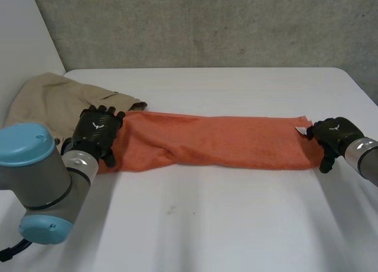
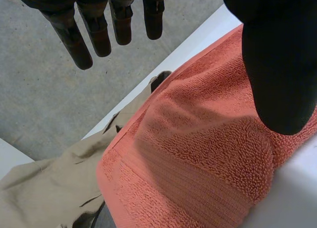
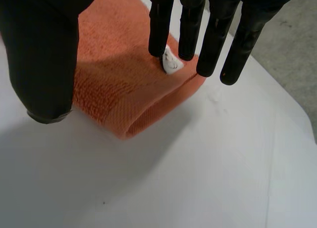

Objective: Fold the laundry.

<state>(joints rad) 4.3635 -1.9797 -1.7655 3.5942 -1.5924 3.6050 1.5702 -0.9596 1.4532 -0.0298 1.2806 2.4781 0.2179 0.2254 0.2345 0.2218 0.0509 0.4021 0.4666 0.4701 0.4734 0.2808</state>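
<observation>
Towel (image 1: 218,142), orange and folded into a long strip, lies across the white table (image 1: 236,224), reaching from one hand to the other. Left hand (image 1: 94,130) is at its left end, fingers straight and spread away from the thumb, gripping nothing; the cloth lies under its palm. Right hand (image 1: 332,136) is at the right end, also open: its straight fingers reach over the folded end by a small white tag (image 3: 171,64), thumb beside the towel's near edge. A tan garment (image 1: 53,100) lies bunched behind the left hand, touching the towel's end.
</observation>
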